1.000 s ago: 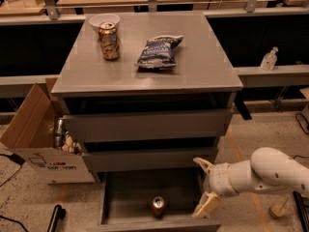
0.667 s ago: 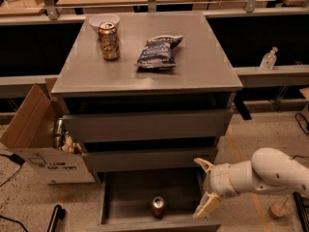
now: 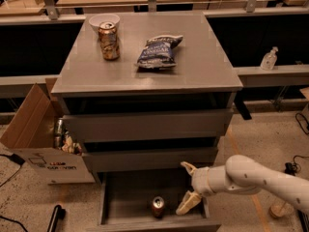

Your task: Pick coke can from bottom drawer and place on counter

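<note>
Camera view. The gripper (image 3: 187, 185) is at the right end of the open bottom drawer (image 3: 126, 197), carried on the white arm (image 3: 251, 175) that enters from the right. Its two tan fingers are spread wide, one high and one low, with nothing between them. The lower finger sits inside the drawer, close to the right wall.

The coke can (image 3: 158, 206) stands upright on the drawer floor, just to the left of the lower finger and slightly nearer the drawer front. It is not touched. The two upper drawers, above the gripper, are closed.

The counter (image 3: 198, 71) lies well above the gripper. Up and to the left on it are a gold-brown can (image 3: 109, 41), a white bowl (image 3: 104, 21) behind that can, and a chip bag (image 3: 158, 50). The part of the counter directly above the gripper carries none of these. A cardboard box (image 3: 34, 129) stands far to the left, on the floor.

Assessment: the step in hand is the reach to the can, with no grasp made yet. To do it well, the gripper should move left and lower until the can's body sits squarely between the fingers. Closing should come only then, since a clipped can would likely tip. The lift must clear the drawer above.
</note>
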Action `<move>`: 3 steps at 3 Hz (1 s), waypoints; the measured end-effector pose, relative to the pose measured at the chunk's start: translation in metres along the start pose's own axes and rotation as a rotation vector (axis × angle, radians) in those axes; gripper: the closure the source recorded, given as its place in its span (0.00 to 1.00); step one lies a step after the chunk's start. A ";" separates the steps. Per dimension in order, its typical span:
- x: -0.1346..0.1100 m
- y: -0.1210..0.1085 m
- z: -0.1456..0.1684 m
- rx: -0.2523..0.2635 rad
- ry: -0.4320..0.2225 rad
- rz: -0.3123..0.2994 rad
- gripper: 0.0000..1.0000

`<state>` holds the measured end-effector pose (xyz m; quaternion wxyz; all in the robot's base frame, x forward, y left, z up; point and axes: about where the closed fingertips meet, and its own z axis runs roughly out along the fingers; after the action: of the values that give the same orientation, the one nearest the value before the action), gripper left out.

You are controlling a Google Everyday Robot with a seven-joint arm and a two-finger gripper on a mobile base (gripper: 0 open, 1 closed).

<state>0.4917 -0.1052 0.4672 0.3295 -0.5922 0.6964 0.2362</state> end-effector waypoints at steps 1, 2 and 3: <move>0.020 0.017 0.034 -0.041 -0.027 0.054 0.00; 0.021 0.017 0.037 -0.047 -0.027 0.056 0.00; 0.035 0.012 0.074 -0.113 -0.025 0.081 0.00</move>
<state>0.4901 -0.0732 0.3911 0.2944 -0.5781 0.7012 0.2956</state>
